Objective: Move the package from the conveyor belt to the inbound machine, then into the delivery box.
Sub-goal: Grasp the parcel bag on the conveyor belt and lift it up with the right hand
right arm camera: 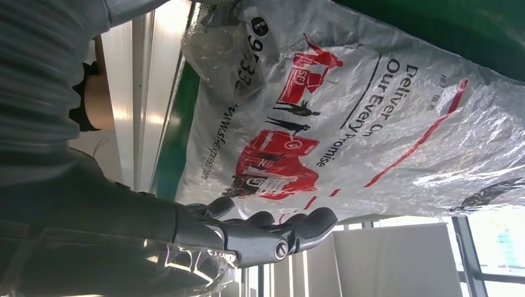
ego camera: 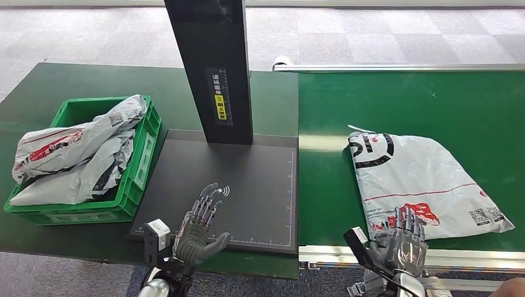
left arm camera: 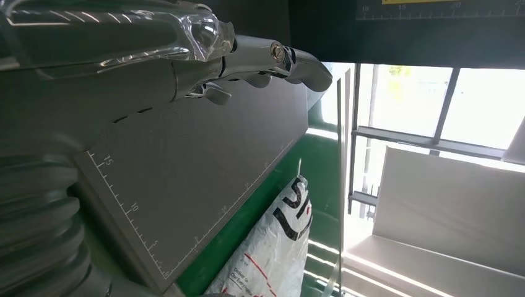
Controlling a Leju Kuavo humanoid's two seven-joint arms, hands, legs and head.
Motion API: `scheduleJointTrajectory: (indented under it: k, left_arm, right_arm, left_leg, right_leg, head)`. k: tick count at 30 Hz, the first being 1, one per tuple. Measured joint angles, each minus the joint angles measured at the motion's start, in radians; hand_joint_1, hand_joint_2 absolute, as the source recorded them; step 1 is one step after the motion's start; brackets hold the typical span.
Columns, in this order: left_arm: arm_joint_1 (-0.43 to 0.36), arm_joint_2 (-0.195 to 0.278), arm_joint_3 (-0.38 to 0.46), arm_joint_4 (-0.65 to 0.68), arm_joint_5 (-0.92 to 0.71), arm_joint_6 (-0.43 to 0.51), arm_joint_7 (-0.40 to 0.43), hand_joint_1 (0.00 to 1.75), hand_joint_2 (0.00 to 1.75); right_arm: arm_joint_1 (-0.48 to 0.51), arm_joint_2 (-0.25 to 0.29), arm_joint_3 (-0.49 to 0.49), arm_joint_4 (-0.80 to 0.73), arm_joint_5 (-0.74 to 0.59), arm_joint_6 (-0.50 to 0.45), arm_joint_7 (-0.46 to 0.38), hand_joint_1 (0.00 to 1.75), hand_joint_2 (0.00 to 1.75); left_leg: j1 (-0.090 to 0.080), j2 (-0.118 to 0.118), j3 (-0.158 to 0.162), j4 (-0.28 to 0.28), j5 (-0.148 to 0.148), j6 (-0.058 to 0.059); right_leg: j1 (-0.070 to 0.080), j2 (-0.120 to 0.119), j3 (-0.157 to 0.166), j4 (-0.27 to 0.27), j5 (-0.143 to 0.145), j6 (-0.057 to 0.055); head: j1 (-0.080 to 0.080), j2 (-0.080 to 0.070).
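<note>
A white plastic package (ego camera: 421, 179) with red and black print lies flat on the green conveyor belt (ego camera: 433, 105) at the right. My right hand (ego camera: 402, 238) hovers at the package's near edge with fingers stretched out and nothing in them; in the right wrist view the fingers (right arm camera: 272, 235) lie alongside the package (right arm camera: 371, 105). My left hand (ego camera: 201, 226) is open over the near edge of the inbound machine's black platform (ego camera: 247, 185). The left wrist view shows this hand (left arm camera: 186, 62) above the platform (left arm camera: 198, 167), with the package (left arm camera: 272, 247) beyond.
The machine's black column (ego camera: 210, 68) rises from the back of the platform. The green delivery box (ego camera: 141, 154) at the left holds several grey packages (ego camera: 68, 154). A metal rail (ego camera: 347, 250) edges the belt's near side. A person's hand (ego camera: 511, 288) shows at the lower right corner.
</note>
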Motion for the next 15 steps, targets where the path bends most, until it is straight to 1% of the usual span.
scheduleJointTrajectory:
  k: [6, 7, 10, 11, 15]
  left_arm:
    - [0.000, 0.000, 0.000, 0.000, 0.000, 0.000, 0.000, 0.00, 1.75]
    - [0.000, 0.000, 0.000, 0.000, 0.000, 0.000, 0.000, 0.00, 1.75]
    - [0.000, 0.000, 0.000, 0.000, 0.000, 0.000, 0.001, 0.00, 1.75]
    - [0.000, 0.000, 0.000, 0.000, 0.000, 0.000, 0.001, 0.00, 1.75]
    - [0.000, 0.000, 0.000, 0.000, 0.000, 0.000, 0.003, 0.00, 1.75]
  right_arm:
    - [-0.005, -0.001, -0.002, 0.009, 0.000, -0.001, 0.000, 0.00, 1.75]
    - [-0.006, -0.001, -0.002, 0.010, 0.000, -0.001, 0.000, 0.07, 1.75]
    - [-0.006, -0.001, -0.005, 0.013, -0.003, -0.001, 0.006, 1.36, 1.75]
    - [-0.006, -0.001, -0.008, 0.016, -0.005, -0.001, 0.010, 1.73, 1.75]
    - [-0.005, 0.000, -0.031, 0.033, -0.012, -0.004, 0.006, 1.75, 1.75]
  left_leg:
    - [0.000, 0.000, 0.000, 0.000, 0.000, 0.000]
    - [0.000, 0.000, 0.000, 0.000, 0.000, 0.000]
    - [0.000, 0.000, 0.000, 0.000, 0.000, 0.000]
    - [0.000, 0.000, 0.000, 0.000, 0.000, 0.000]
    - [0.000, 0.000, 0.000, 0.000, 0.000, 0.000]
  right_leg:
    - [0.000, 0.000, 0.000, 0.000, 0.000, 0.000]
    - [0.000, 0.000, 0.000, 0.000, 0.000, 0.000]
    - [0.000, 0.000, 0.000, 0.000, 0.000, 0.000]
    - [0.000, 0.000, 0.000, 0.000, 0.000, 0.000]
    - [0.000, 0.000, 0.000, 0.000, 0.000, 0.000]
  head:
    - [0.000, 0.000]
    - [0.000, 0.000]
    - [0.000, 0.000]
    - [0.000, 0.000]
    - [0.000, 0.000]
